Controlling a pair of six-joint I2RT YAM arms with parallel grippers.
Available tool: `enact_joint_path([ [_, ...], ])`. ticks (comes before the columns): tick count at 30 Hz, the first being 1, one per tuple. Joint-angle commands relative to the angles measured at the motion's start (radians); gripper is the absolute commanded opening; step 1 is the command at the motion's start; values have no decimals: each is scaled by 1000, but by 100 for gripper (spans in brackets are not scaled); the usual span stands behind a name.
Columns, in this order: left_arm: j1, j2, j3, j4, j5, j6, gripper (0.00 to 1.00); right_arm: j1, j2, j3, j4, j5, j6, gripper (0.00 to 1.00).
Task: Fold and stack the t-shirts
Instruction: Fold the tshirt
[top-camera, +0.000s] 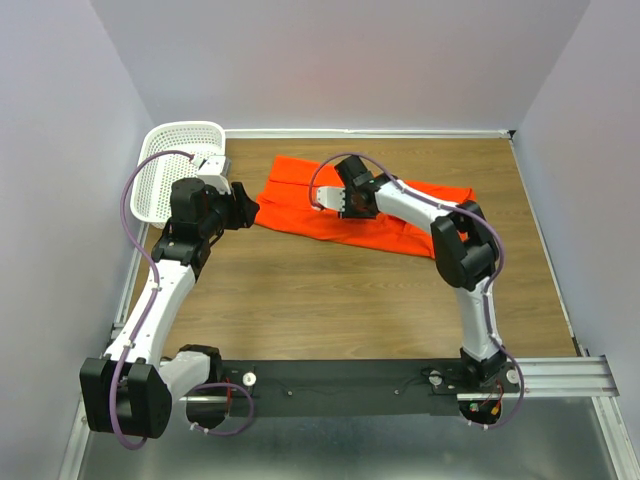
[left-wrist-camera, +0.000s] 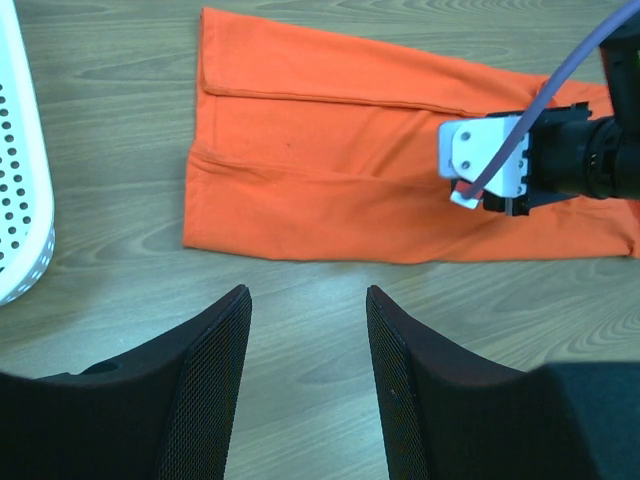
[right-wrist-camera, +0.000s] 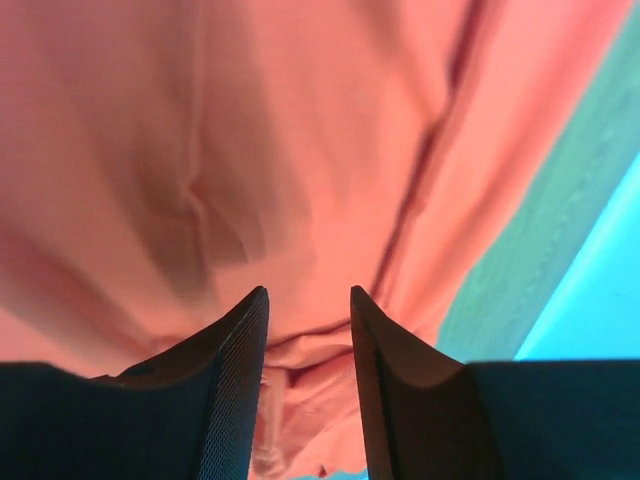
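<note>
T-shirt (top-camera: 300, 190): long axis runs away from basket (top-camera: 186, 126). Right gripper (right-wrist-camera: 308, 290) nearer, over basket-side half, jaws apart. Left gripper (left-wrist-camera: 308, 292) between basket and shirt, open, empty.

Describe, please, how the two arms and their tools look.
Both arms have white links and black joints: the left arm and the right arm. A purple cable runs along each. The left tool and right tool each have two black fingers with a fine dotted texture.
</note>
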Motion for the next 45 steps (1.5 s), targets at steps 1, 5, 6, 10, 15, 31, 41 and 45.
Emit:
enact_joint_path([
  [1,5,-3,-3,18,30,9,58,-37,-119,-43,16,-42,-21,45],
  [5,5,-1,-1,23,43,9,58,-80,-210,-109,-107,-147,-117,45],
  [6,5,0,-1,23,47,9,58,-92,-221,-112,-133,-170,-147,45],
  [10,5,-3,-3,23,47,8,58,-111,-216,-122,-253,-198,-194,45],
  [15,5,-7,-6,23,43,8,58,-120,-167,-100,-274,-179,-176,45],
  [31,5,-1,-4,23,44,8,58,-162,-81,-41,-285,-106,-161,43],
  [41,5,-4,-4,21,44,8,58,-162,-52,-1,-281,-92,-159,10],
  [45,5,-3,-3,23,44,8,58,-162,-57,22,-278,-110,-162,4],
])
